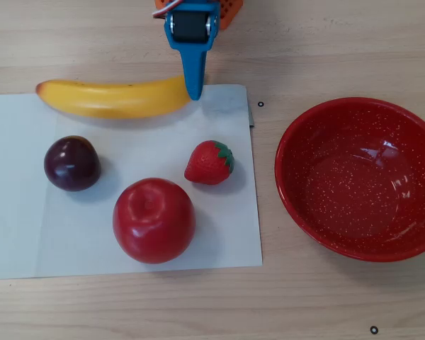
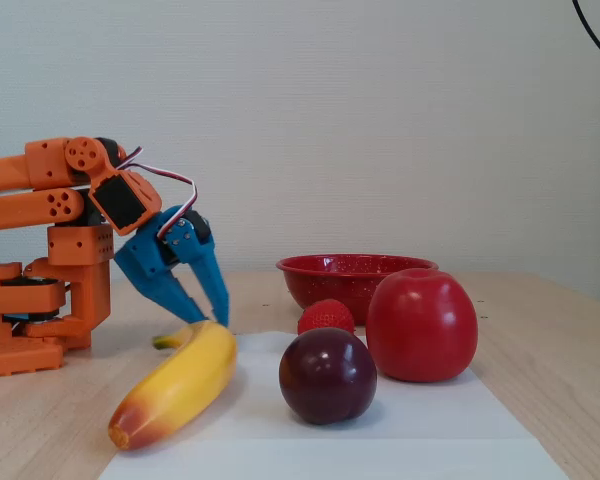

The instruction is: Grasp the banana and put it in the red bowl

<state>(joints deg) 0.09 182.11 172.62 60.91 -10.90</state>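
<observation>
Task barely begun: blue jaws (image 2: 208, 322) parted astride the stem end of the long yellow toy banana (image 1: 112, 98), not lifted; glossy speckled red bowl (image 1: 361, 178) empty, well apart.

Overhead view: paper sheet (image 1: 28, 234) on worktop (image 1: 326, 42), left half. On sheet: banana (image 1: 113, 98) across top edge, plum (image 1: 71, 163) below its left part, strawberry (image 1: 210, 162) right of plum, apple (image 1: 154, 220) nearest bottom, btwn plum & strawberry. Red bowl (image 1: 359, 179) off sheet, right, apart from fruit. Tool (image 1: 194, 94) at banana's right end, arm entering from top.
</observation>
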